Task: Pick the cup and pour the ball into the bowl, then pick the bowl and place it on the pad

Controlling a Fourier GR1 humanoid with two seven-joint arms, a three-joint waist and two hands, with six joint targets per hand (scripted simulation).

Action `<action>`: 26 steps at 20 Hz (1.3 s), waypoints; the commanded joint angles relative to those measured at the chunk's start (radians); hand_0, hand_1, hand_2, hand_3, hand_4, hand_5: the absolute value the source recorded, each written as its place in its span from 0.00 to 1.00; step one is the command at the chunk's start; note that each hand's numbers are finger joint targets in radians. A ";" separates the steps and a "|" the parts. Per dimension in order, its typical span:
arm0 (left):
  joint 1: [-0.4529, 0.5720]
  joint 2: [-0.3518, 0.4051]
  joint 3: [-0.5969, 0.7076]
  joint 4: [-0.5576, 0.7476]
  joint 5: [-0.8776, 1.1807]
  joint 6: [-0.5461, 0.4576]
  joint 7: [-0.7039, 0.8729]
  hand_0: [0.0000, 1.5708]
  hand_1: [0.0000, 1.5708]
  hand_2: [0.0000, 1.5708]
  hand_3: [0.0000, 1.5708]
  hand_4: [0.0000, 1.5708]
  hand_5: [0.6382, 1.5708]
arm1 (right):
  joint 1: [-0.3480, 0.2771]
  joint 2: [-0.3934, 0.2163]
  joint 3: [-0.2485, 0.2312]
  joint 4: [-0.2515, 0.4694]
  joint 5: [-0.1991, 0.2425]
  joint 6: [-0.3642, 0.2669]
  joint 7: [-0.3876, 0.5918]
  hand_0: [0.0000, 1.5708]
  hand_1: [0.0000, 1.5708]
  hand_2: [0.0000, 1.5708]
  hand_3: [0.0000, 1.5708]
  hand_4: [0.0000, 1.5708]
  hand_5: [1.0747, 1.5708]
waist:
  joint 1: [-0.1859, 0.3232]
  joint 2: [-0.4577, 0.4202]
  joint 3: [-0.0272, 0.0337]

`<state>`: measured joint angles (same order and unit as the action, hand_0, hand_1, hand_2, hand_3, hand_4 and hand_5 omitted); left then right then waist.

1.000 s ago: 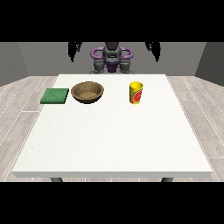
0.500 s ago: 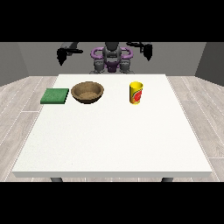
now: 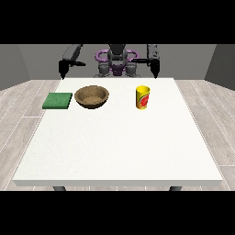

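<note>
A large white table [image 3: 114, 147] fills most of the front view, standing on a pale wood-plank floor [image 3: 18, 105] with grey walls [image 3: 27, 59] behind. The near half of the tabletop is plain white surface, and two dark legs show under its front edge.

All the task's things sit in a row in the far half. At the view's left lies the flat green pad [image 3: 58, 100], close to the table's left edge. Just beside it, toward the middle, stands the brown bowl [image 3: 92, 96], upright, its inside a lighter tan; a narrow strip of table separates it from the pad, so the two are near but not touching. Well apart from the bowl, to the view's right, stands the yellow cup [image 3: 142, 97], upright, with a red and green mark on its side. The ball is not visible from here (the cup's inside cannot be seen from this angle).

Beyond the table's far edge is the robot [image 3: 117, 62], with a dark grey body and purple rings at the hips. Both arms are raised and bent outward. The hand at the view's left [image 3: 62, 71] hangs near the far left corner of the table, pointing down, holding nothing. The hand at the view's right [image 3: 155, 69] hangs behind the cup, well apart from it, also pointing down and holding nothing. Whether the fingers of either hand are straight or curled I cannot tell
</note>
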<state>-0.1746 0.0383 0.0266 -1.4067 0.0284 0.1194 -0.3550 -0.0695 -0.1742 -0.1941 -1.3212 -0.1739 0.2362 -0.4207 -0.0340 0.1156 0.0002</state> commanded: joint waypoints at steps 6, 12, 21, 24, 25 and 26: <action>-0.220 0.053 0.120 0.200 0.023 0.008 -0.167 0.00 0.00 0.00 0.00 0.00 0.89 | -0.158 -0.012 -0.037 0.165 0.002 0.041 -0.209 0.00 0.00 0.00 0.00 0.00 0.95 | -0.023 0.228 -0.0001; -0.325 0.078 0.156 0.378 0.014 0.030 -0.205 0.00 0.00 0.00 0.00 0.00 0.83 | -0.202 -0.001 -0.018 0.260 0.032 0.038 -0.244 0.00 0.00 0.00 0.00 0.00 0.96 | -0.048 0.208 -0.0002; -0.409 0.116 0.234 0.579 0.055 0.008 -0.368 0.00 0.00 0.00 0.00 0.00 0.80 | -0.244 -0.071 -0.056 0.343 0.005 0.123 -0.316 0.00 0.00 0.00 0.00 0.00 0.95 | -0.085 0.283 -0.0001; -0.423 0.100 0.265 0.638 0.065 0.046 -0.436 0.00 0.00 0.00 0.00 0.00 0.81 | -0.209 -0.087 -0.040 0.312 0.020 0.147 -0.333 0.00 0.00 0.00 0.00 0.00 0.95 | -0.128 0.296 -0.0005; -0.440 0.162 0.280 0.678 0.079 -0.028 -0.457 0.00 0.00 0.00 0.00 0.00 0.81 | -0.266 -0.076 -0.061 0.311 0.003 0.100 -0.302 0.00 0.00 0.00 0.00 0.00 0.95 | -0.089 0.326 -0.0007; -0.480 0.115 0.264 0.657 0.057 0.051 -0.455 0.00 0.00 0.00 0.00 0.00 0.81 | -0.290 -0.091 -0.057 0.342 0.016 0.130 -0.362 0.00 0.00 0.00 0.00 0.00 0.95 | -0.116 0.370 -0.0002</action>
<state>-0.6020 0.1680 0.2821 -0.7905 0.0916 0.1280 -0.7606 -0.3147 -0.2440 -0.2399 -1.0186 -0.1605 0.3482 -0.7333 -0.1323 0.4215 -0.0015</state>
